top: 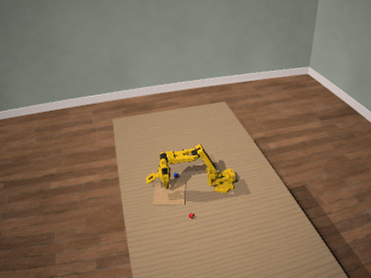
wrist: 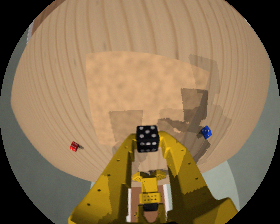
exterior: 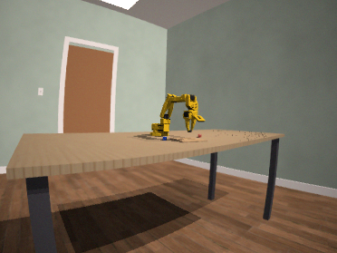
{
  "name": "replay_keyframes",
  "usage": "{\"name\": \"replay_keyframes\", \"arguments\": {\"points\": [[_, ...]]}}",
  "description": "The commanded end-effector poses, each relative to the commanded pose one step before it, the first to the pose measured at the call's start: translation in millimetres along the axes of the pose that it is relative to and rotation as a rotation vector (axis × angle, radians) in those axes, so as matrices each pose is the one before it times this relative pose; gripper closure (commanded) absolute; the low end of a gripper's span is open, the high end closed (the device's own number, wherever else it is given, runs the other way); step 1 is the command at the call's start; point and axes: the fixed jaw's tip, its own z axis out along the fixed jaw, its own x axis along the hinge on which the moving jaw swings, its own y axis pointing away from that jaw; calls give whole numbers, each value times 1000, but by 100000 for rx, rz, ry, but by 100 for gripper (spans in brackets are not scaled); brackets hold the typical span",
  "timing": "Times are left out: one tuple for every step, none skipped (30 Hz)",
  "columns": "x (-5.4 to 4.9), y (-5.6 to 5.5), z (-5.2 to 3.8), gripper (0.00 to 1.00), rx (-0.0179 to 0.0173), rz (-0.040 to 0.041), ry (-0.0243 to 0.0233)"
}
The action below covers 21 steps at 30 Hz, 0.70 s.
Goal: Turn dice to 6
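Observation:
My gripper (top: pixel 167 185) (exterior: pixel 189 131) (wrist: pixel 148 142) is shut on the black die (wrist: pixel 147 134), which sits between the fingertips with white pips on two visible faces. It is held above the table, over or near the back edge of the mat in the top view. The tan square mat (top: pixel 170 198) (exterior: pixel 192 141) (wrist: pixel 135 80) lies flat. The blue die (top: pixel 176 175) (exterior: pixel 164 139) (wrist: pixel 207 132) lies on the table just beyond the mat's edge; its top number is too small to read surely.
The red die (top: pixel 191 215) (exterior: pixel 199 136) (wrist: pixel 74 146) lies on the table (top: pixel 249 240) (exterior: pixel 91 152), off the mat, on the other side from the blue die. The arm's base (top: pixel 222 180) (exterior: pixel 160 129) stands on the table. Arm shadows fall over part of the mat.

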Motion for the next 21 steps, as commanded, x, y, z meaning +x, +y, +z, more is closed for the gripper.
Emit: {"name": "replay_keyframes", "arguments": {"points": [[-5742,-1085,-13483,100,-452,611,-7322],[0,0,0,100,0,0,0],[0,0,0,100,0,0,0],[0,0,0,100,0,0,0],[0,0,0,100,0,0,0],[0,0,0,100,0,0,0],[0,0,0,100,0,0,0],[0,0,0,100,0,0,0],[0,0,0,100,0,0,0],[0,0,0,100,0,0,0],[0,0,18,100,-2,-2,-1],[1,0,102,100,0,0,0],[-9,5,229,100,0,0,0],[1,-1,385,100,0,0,0],[-8,-1,530,100,0,0,0],[0,-2,643,100,0,0,0],[-1,4,722,100,0,0,0],[7,-2,745,100,0,0,0],[5,-2,721,100,0,0,0],[12,4,649,100,0,0,0],[10,-2,528,100,0,0,0]]}}
